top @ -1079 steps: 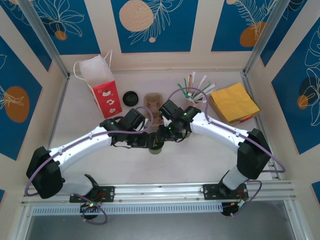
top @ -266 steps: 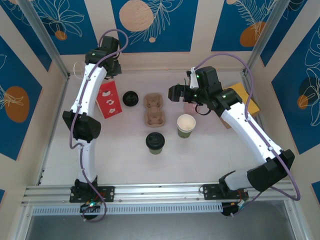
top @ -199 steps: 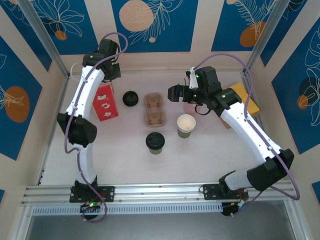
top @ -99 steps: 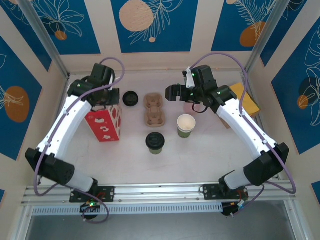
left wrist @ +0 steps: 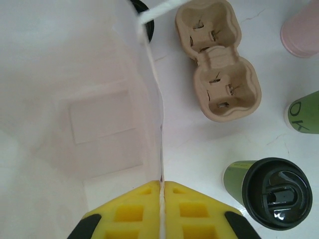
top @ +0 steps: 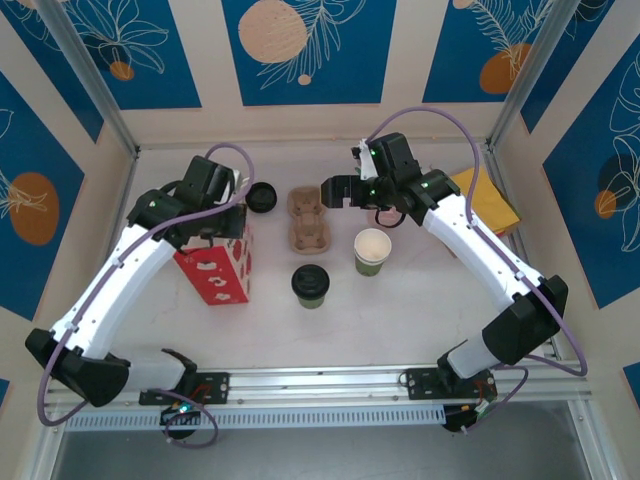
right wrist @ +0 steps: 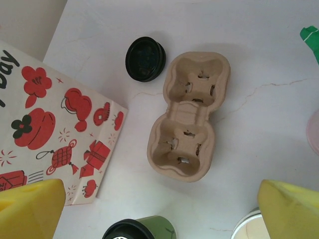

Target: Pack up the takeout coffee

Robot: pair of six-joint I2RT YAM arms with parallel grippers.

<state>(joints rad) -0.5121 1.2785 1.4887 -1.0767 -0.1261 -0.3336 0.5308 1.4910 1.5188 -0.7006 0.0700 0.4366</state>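
Robot test booth: aluminium frame rails (top: 320, 383), blue leaf-print wall panels (top: 345, 60), white tabletop (top: 400, 310)

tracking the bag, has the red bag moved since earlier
Yes. The red bag came toward the arm bases: formerly level with the loose black lid, now left of the lidded cup.

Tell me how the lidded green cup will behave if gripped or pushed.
The lidded green cup stands upright; a high push probably tips it. Its paper wall likely dents under a hard squeeze. The glossy black lid may be slippery.
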